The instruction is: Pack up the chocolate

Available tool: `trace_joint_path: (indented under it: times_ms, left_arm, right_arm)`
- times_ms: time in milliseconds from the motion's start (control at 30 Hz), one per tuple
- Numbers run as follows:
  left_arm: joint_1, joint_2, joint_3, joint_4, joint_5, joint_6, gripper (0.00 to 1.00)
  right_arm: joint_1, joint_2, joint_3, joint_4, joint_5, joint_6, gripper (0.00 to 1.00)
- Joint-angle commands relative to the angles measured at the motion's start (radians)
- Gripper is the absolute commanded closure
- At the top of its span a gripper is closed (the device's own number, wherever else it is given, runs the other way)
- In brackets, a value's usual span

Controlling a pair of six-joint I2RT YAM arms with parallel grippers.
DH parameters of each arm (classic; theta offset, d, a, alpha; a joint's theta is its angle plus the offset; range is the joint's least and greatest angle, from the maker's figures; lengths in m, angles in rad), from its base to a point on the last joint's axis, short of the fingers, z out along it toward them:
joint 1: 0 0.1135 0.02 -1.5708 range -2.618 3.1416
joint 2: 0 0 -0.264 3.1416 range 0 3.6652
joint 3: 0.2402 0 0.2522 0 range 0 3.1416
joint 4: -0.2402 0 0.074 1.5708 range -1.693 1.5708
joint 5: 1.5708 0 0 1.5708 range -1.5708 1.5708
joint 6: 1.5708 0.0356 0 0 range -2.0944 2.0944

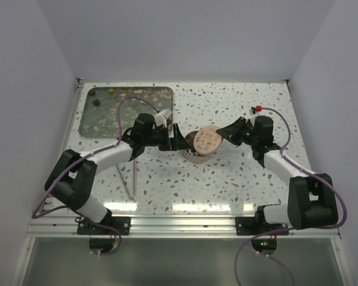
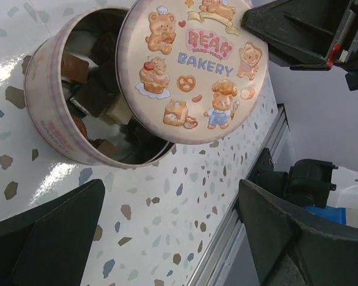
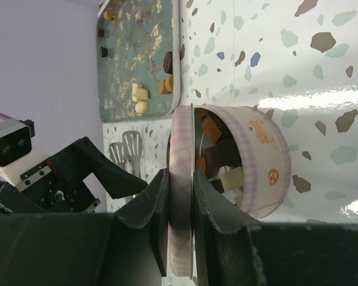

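Speckled tabletop [image 1: 227,185], white walls around. Clamped the bear-printed lid [image 1: 207,140] by its rim in the right gripper [image 3: 179,185], tilted above the round tin [image 2: 48,113]. Spread the left gripper [image 2: 172,185] wide just beside the tin, grasping nothing. Showed dark and cream chocolate [image 2: 95,95] inside the tin, more lumps on the green tray [image 1: 107,119] at the far left corner

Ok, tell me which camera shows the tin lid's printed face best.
Left wrist: the lid faces that camera, bears and BEAR BAKERY lettering readable. Top external shows it small and tilted over the tin. Right wrist shows only its rim edge-on, clamped in the right hand.
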Motion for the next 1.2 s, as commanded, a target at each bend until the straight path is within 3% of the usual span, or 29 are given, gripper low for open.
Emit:
trace_joint_path:
  times_ms: [0,233,667,1167]
  left_arm:
    - [0.004,0.021,0.044,0.089,0.047,-0.030,0.00]
    - [0.004,0.061,0.050,0.119,0.056,-0.043,0.00]
    - [0.004,0.108,0.065,0.106,-0.013,-0.049,0.00]
    - [0.004,0.188,0.142,0.057,-0.059,-0.050,0.00]
  right_arm:
    - [-0.016,0.013,-0.022,0.153,-0.032,0.015,1.00]
    - [-0.037,0.074,-0.070,0.204,-0.049,0.000,1.00]
    - [-0.042,0.122,-0.084,0.118,-0.041,-0.112,0.92]
    - [-0.042,0.208,-0.068,0.046,-0.007,-0.204,0.68]
